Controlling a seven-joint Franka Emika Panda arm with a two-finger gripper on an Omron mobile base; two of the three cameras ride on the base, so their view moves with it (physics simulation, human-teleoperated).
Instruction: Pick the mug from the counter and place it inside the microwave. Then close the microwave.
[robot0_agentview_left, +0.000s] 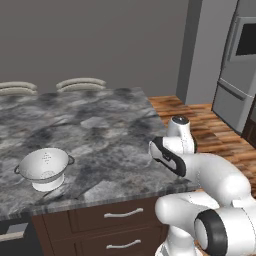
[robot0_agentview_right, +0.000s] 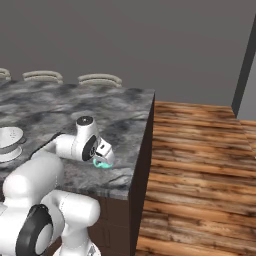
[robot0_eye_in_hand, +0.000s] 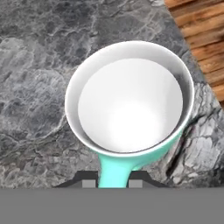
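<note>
The mug (robot0_eye_in_hand: 130, 105) is teal outside and white inside. It stands upright on the grey-black marble counter (robot0_eye_in_hand: 39, 87), close to its corner by the wooden floor. In the hand view I look straight down into it, and its teal handle points toward my gripper (robot0_eye_in_hand: 111, 183), whose two dark fingertips (robot0_eye_in_hand: 89, 183) sit against either side of the handle. In the right base view a sliver of the teal mug (robot0_agentview_right: 102, 164) shows under my gripper (robot0_agentview_right: 103, 158) near the counter's (robot0_agentview_right: 115, 110) right edge. The microwave (robot0_agentview_left: 246, 40) is set in the wall unit far to the right.
A white perforated colander (robot0_agentview_left: 45, 167) stands near the counter's (robot0_agentview_left: 100, 125) front left edge, also seen as the colander (robot0_agentview_right: 7, 140) at the left. Stool backs (robot0_agentview_left: 80, 84) line the far side. Wooden floor (robot0_agentview_right: 200, 165) lies right of the counter, and drawers (robot0_agentview_left: 122, 215) below its front.
</note>
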